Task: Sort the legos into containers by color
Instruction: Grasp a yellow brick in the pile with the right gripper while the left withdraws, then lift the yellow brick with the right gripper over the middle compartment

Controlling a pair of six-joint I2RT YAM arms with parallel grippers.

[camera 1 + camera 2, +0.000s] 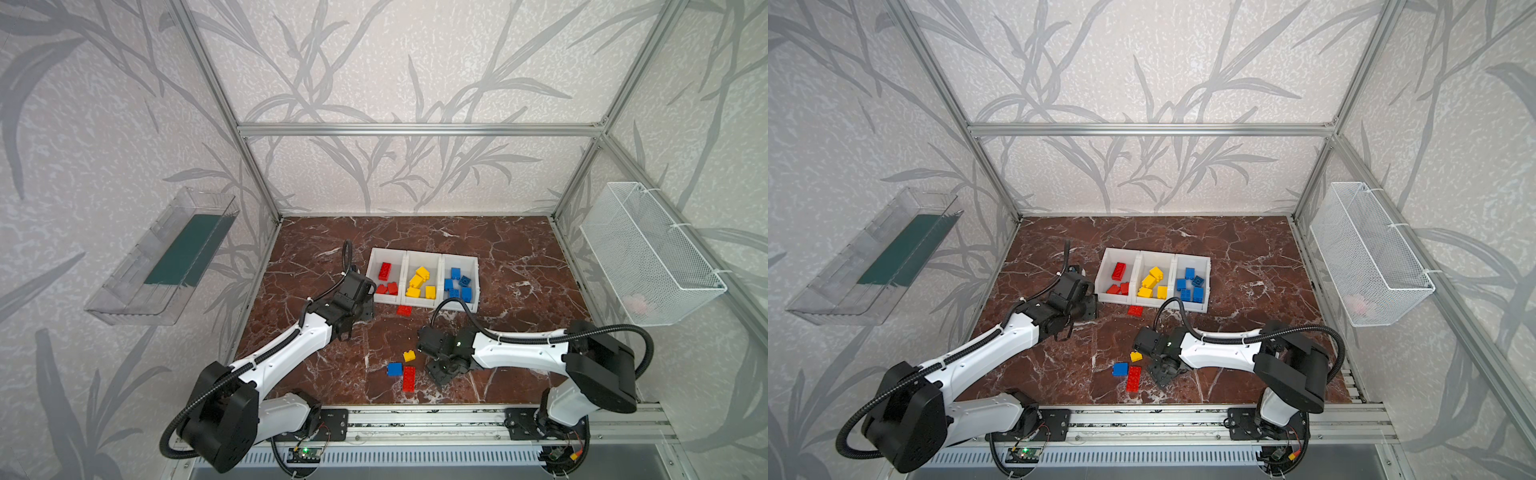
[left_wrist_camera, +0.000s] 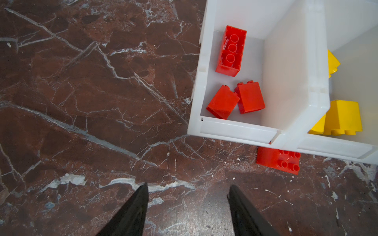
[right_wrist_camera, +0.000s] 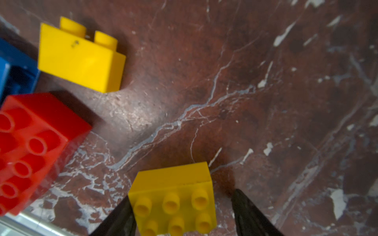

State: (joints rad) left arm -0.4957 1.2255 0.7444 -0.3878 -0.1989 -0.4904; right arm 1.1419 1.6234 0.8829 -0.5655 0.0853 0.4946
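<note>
The containers are three joined white bins at mid-table, holding red, yellow and blue legos, one colour per bin. One red brick lies on the table against their front. Near the front edge lie a small yellow brick, a blue brick and a long red brick. My right gripper is low over the table, open around another yellow brick. One finger touches the brick and the other stands off it. My left gripper hovers open and empty beside the red bin.
A clear tray with a green base hangs on the left wall. A white wire basket hangs on the right wall. Aluminium frame posts ring the marble table, and the arms' mounting rail runs along its front.
</note>
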